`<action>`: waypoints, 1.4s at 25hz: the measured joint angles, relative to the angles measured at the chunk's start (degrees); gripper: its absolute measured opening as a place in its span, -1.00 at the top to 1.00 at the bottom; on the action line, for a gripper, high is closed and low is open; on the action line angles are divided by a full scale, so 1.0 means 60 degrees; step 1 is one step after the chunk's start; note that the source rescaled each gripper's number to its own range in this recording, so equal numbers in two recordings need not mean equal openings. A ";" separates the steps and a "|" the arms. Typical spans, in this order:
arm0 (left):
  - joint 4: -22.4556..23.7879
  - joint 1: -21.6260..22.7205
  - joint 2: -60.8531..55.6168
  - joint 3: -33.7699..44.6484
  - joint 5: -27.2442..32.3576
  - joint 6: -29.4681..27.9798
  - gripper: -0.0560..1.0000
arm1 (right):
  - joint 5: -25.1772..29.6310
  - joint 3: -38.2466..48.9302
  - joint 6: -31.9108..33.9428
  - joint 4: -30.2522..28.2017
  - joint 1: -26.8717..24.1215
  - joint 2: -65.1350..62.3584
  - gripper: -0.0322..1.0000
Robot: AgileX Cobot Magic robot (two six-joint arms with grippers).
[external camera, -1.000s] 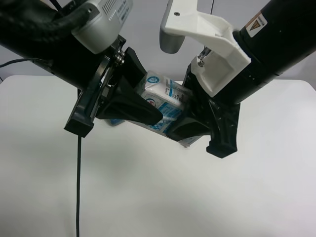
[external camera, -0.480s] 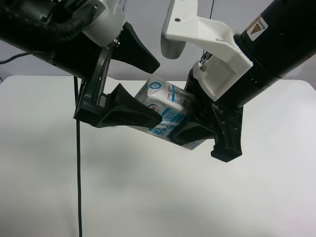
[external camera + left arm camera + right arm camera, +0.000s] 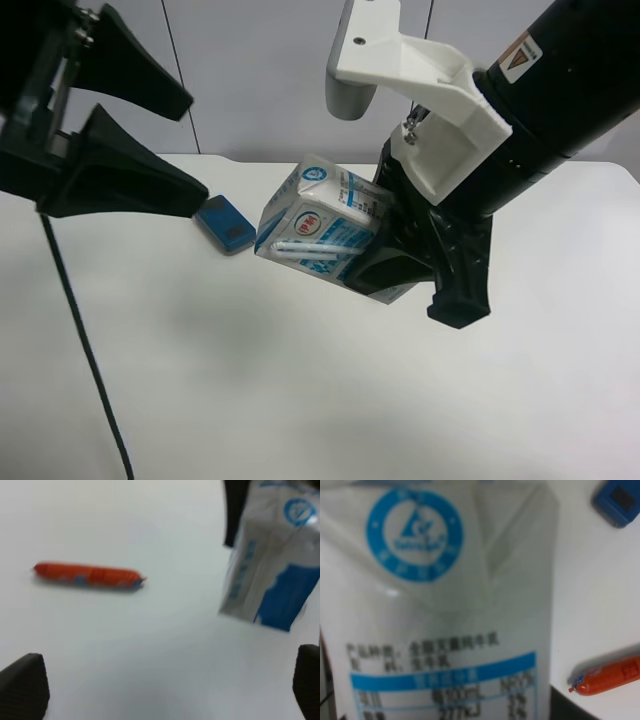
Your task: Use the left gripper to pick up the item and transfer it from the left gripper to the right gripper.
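The white-and-blue drink carton (image 3: 320,225), its straw on one side, hangs tilted above the table in my right gripper (image 3: 375,235). That gripper, on the arm with the white bracket, is shut on the carton. The carton fills the right wrist view (image 3: 440,605). My left gripper (image 3: 198,145) is at the exterior high view's left, open and empty, well apart from the carton. In the left wrist view the carton (image 3: 272,570) shows ahead of the left gripper (image 3: 165,690), whose black fingertips (image 3: 22,685) stand wide apart.
A blue rectangular block (image 3: 225,225) lies on the white table (image 3: 250,380) beyond the carton; it also shows in the right wrist view (image 3: 617,502). A red sausage-shaped tube (image 3: 87,576) lies on the table, also seen in the right wrist view (image 3: 607,676).
My left gripper opened, let go of the carton and drew away toward the exterior high view's left. The carton stays in the right gripper. The blue block has come into view.
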 joint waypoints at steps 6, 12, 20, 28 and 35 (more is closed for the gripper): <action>0.1838 0.0368 -0.1204 0.0000 0.1172 -0.2763 -0.99 | 0.0000 0.0000 0.0000 0.0000 0.0000 0.0000 0.92; 0.3376 0.0370 -0.2524 0.1309 0.2589 -0.4816 -0.99 | 0.0000 0.0000 0.0000 0.0000 0.0000 0.0000 0.92; 0.3752 0.0370 -0.5882 0.3869 0.2758 -0.6349 -0.99 | -0.0010 0.0000 0.0000 0.0000 0.0000 0.0000 0.92; 0.5593 0.0370 -0.9440 0.4132 0.2622 -0.9057 -0.99 | -0.0233 0.0000 0.0000 0.0010 0.0000 0.0100 0.92; 0.6340 0.0370 -1.0896 0.4844 0.2513 -1.0280 -0.99 | -0.0610 0.0000 0.0034 0.0034 0.0000 0.0100 0.92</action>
